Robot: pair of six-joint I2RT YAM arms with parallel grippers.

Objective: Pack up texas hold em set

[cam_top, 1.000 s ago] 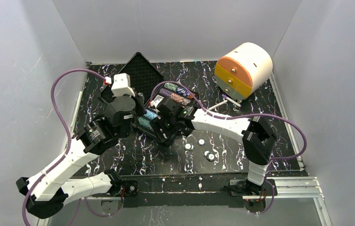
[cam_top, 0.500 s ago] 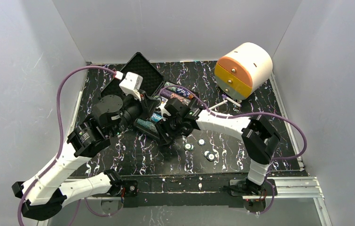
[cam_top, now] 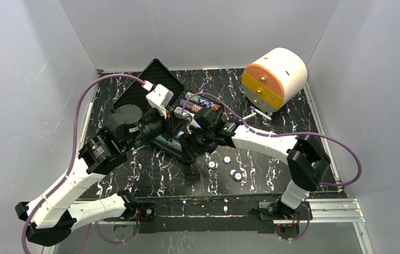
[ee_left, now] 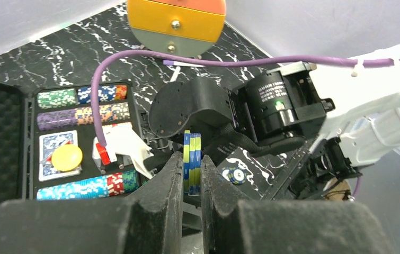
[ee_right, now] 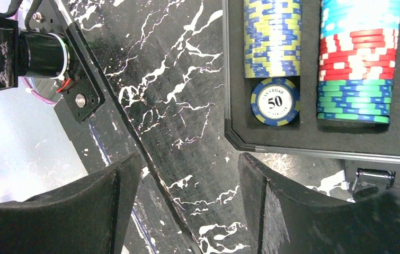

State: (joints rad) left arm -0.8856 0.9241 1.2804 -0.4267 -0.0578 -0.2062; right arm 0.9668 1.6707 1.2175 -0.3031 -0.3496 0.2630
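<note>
Over the open case (ee_right: 303, 138), left gripper (ee_left: 191, 165): is clamping a thin stack of blue-and-lime chips (ee_left: 191, 144), held on edge.
Left arm: is reaching forward and rightward, elbow bent.
Right gripper (ee_right: 187, 166): is hanging with jaws apart above the marbled black surface (ee_right: 176, 106).
Case: is lying open, foam-lined, chip rows (ee_right: 272, 37) running hinge to latch.

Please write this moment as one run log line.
left gripper: shut on chip stack | right gripper: open, empty, above table beside case
</note>
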